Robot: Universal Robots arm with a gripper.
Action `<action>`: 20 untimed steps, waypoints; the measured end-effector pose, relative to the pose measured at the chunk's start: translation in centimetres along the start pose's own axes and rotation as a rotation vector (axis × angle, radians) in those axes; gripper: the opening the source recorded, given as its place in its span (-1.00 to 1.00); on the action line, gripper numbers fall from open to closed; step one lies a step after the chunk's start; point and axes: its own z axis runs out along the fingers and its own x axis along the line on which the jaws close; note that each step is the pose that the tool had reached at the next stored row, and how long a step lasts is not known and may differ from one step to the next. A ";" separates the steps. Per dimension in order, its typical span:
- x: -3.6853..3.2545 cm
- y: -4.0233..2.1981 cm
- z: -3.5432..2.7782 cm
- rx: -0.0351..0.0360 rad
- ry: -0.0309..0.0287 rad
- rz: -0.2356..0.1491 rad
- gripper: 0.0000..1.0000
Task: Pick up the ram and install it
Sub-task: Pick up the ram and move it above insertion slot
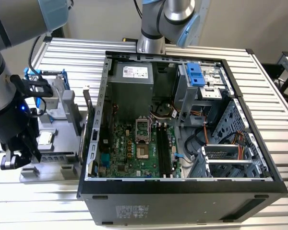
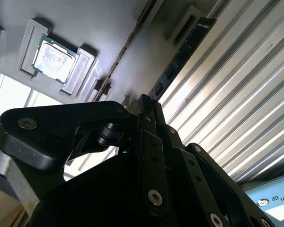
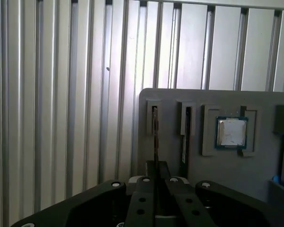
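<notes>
In the first wrist view the ram (image 3: 155, 135) shows edge-on as a thin strip held above a slot of the grey holder (image 3: 260, 165). It runs straight in between my gripper's (image 3: 155, 166) black fingers, which are shut on its upper edge. The second wrist view has the same thin strip (image 2: 120, 52) leading to the gripper (image 2: 144, 101). A second dark strip (image 3: 185, 137) stands in the slot beside it. In the exterior view my gripper (image 1: 17, 158) hangs over the holder (image 1: 62, 158), at that view's left of the open computer case (image 1: 182, 191).
A small square silver chip (image 3: 231, 132) sits in a recess of the holder, and a drive in a blue frame (image 1: 48, 93) stands at its back. Inside the case, the motherboard's long black slots (image 1: 163, 148) lie beside the processor socket. Ribbed metal table (image 1: 273, 96) all around.
</notes>
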 end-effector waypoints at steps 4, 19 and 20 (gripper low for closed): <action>0.00 0.00 -0.42 0.0000 0.0000 0.000 -1.00; -0.01 0.02 -1.06 0.0026 0.0000 0.000 -1.00; -0.01 0.02 -1.06 0.0029 0.0000 0.000 -1.00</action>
